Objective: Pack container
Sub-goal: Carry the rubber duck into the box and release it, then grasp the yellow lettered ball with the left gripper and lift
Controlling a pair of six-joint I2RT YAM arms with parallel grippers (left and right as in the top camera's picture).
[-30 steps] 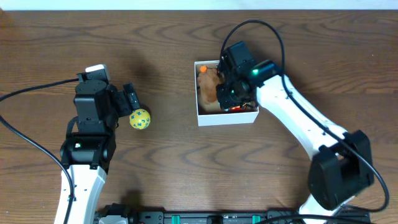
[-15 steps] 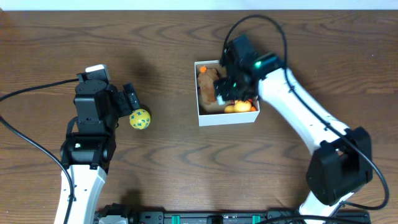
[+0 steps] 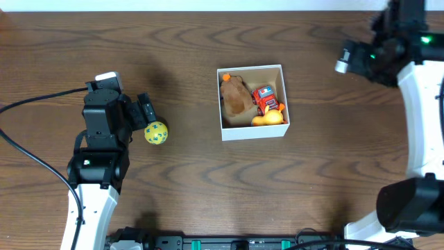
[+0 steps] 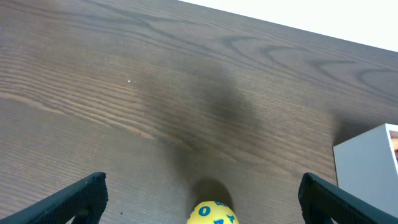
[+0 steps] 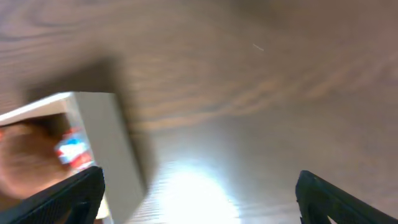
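The container [image 3: 254, 130], a white-walled square box, stands mid-table. Inside it lie a brown toy [image 3: 236, 97], a red toy [image 3: 263, 98] and a yellow duck [image 3: 270, 119]. A yellow ball [image 3: 156, 132] with blue marks rests on the table to its left. My left gripper [image 4: 202, 188] is open, and the ball [image 4: 212, 213] sits well below its fingers without touching them. My right gripper [image 5: 199, 194] is open and empty, off to the right of the container [image 5: 102, 143]. The right wrist view is blurred.
The right arm [image 3: 388, 48] hangs over the table's far right corner. A black cable [image 3: 35, 104] runs along the left side. The container's grey-white corner [image 4: 373, 165] shows at the right of the left wrist view.
My right gripper opened, lifted out of the container and swung away to the far right, uncovering the red toy and the duck. The left arm and the ball stayed still.
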